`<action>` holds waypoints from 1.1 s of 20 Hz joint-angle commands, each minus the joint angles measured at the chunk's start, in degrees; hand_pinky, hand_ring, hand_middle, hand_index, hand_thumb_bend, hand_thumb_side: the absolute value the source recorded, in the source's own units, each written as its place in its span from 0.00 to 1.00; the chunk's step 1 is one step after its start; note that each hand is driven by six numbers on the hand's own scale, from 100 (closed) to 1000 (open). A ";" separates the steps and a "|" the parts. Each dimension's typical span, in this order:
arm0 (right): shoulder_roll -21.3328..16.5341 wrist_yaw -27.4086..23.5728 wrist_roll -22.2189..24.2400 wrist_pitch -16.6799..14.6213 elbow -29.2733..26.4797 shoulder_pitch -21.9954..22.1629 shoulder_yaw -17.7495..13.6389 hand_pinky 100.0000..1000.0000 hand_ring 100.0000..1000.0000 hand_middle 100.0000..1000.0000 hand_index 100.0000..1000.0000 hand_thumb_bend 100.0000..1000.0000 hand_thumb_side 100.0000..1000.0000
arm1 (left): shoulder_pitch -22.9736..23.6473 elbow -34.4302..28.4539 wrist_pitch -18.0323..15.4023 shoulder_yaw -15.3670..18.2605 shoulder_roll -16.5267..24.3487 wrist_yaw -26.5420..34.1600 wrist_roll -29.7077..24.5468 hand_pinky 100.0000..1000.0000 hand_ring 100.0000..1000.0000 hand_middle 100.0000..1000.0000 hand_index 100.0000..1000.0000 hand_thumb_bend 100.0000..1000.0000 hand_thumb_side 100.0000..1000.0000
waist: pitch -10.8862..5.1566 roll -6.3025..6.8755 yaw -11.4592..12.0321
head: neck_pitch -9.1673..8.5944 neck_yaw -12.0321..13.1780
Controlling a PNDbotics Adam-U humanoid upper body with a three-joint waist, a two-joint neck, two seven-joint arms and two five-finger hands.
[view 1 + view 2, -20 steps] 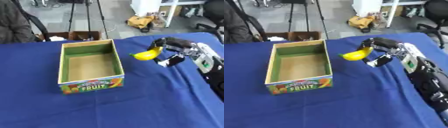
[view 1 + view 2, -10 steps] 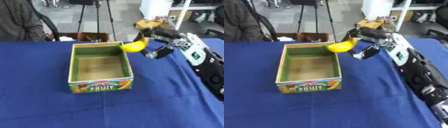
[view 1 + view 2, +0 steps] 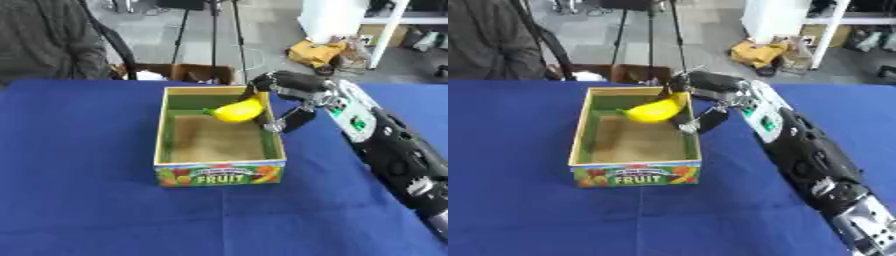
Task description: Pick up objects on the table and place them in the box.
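1. Blue cloth covers the table point(image 3: 87, 200) from edge to edge; behind it lies a grey floor with a tripod, a white cabinet and a yellow bag. No further loose objects show on the cloth in either view.

2. Box point(image 3: 219, 173): an open cardboard fruit box with green inner walls and a bare brown floor, standing upright near the table's middle, its printed "FRUIT" face turned toward me. Nothing rests inside it.

3. Banana point(image 3: 236, 110): yellow, held in the air over the far right part of the box's opening, above the rim and not touching the floor or walls as far as I can tell. Its free end points toward the box's left side.

4. My right hand point(image 3: 293, 87): reaching in from the right side, its fingers curled round one end of the banana, the thumb hanging below beside the box's right wall. I judge the grip at the end is meant to leave the rest of the fruit clear to enter the opening without the hand striking the wall.

5. My left hand: absent from both views.

6. Step in hand, by my judgement: carry complete, release pending. The fruit is already inside the rim's outline, so lowering a little and letting go should suffice.

7. Risk noted: the thumb sits close to the right wall; a careless descent could nudge the light box.
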 commanded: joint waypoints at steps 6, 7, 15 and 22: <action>0.60 1.44 13.53 -10.63 0.09 -0.94 1.04 0.89 0.81 0.76 0.75 0.00 0.14 | -0.91 -1.09 0.09 -0.46 0.03 0.18 -0.53 0.45 0.67 0.42 0.52 0.18 1.00 | -0.50 0.55 0.10 | -0.16 -0.86; 0.62 1.42 13.66 -10.63 0.03 -0.87 1.07 0.90 0.82 0.77 0.77 0.00 0.14 | -0.91 -1.08 0.10 -0.49 0.01 0.17 -0.57 0.45 0.67 0.42 0.52 0.18 1.00 | -0.50 0.58 0.01 | -0.12 -0.85; 0.48 1.21 13.60 -10.63 -0.27 -0.51 0.89 0.90 0.85 0.85 0.85 0.00 0.26 | -0.85 -1.02 0.10 -0.53 0.03 0.14 -0.62 0.45 0.67 0.42 0.52 0.18 1.00 | -0.64 0.67 -0.46 | -0.15 -0.88; 0.19 -0.16 12.59 -10.63 -2.40 -0.24 1.59 0.91 0.91 0.93 0.94 0.00 0.81 | -0.82 -1.00 0.16 -0.47 0.04 0.10 -0.54 0.45 0.67 0.42 0.52 0.18 1.00 | -0.70 0.71 -1.20 | -0.17 -0.83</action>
